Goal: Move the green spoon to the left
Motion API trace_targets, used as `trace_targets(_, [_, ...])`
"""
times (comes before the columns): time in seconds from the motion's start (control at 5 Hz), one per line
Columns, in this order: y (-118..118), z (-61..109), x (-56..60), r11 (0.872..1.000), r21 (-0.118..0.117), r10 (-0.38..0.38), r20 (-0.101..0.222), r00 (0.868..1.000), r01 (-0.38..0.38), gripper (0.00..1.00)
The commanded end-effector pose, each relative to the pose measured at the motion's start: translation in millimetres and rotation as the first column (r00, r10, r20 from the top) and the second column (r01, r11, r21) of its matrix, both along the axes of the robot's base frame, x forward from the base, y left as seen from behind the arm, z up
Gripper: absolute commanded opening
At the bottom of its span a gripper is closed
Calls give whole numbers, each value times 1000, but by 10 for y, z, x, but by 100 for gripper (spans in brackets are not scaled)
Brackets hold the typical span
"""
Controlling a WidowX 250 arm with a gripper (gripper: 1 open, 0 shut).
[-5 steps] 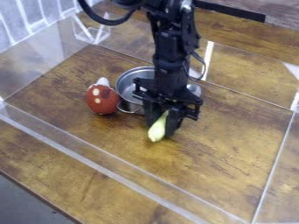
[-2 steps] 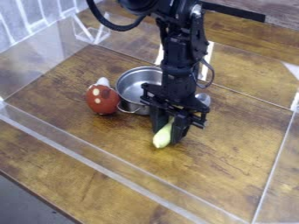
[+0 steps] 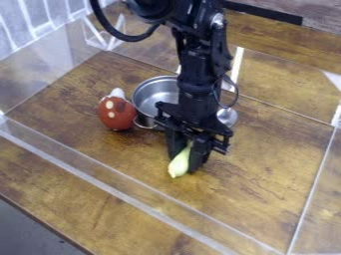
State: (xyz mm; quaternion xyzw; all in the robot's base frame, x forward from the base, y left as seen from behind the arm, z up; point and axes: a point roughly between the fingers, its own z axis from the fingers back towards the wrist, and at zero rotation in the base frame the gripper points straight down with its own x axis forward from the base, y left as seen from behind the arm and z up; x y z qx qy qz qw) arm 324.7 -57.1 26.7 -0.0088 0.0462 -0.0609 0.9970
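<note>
Claw (image 3: 186, 147) closed on the green spoon (image 3: 178, 162), in front of the steel pot (image 3: 156, 95), red ball-shaped object (image 3: 116, 113) beside the pot, all on the wooden desk (image 3: 100, 189).

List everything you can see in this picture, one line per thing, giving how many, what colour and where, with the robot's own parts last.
spoon: one, yellow-green handle, under the claw, its handle end toward the camera
pot: one, silver, behind the claw, partly hidden by it
ball-shaped object: one, red with a whitish top, beside the pot
table: one, brown wood with pale lines, beneath everything
robot arm: one, black, reaching in from the top
claw: one, black, at the arm's lower end, shut on the spoon
</note>
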Motion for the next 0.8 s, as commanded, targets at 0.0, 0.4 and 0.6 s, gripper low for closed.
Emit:
trace_targets(0.0, [69,295,50,1000,-11,7,74,997,-6,0])
trace_targets(0.4, [187,533,85,998,-12,65,101,993,-64,0])
trace_targets(0.6, [298,784,51,999,-9,53,144,988,-52,0])
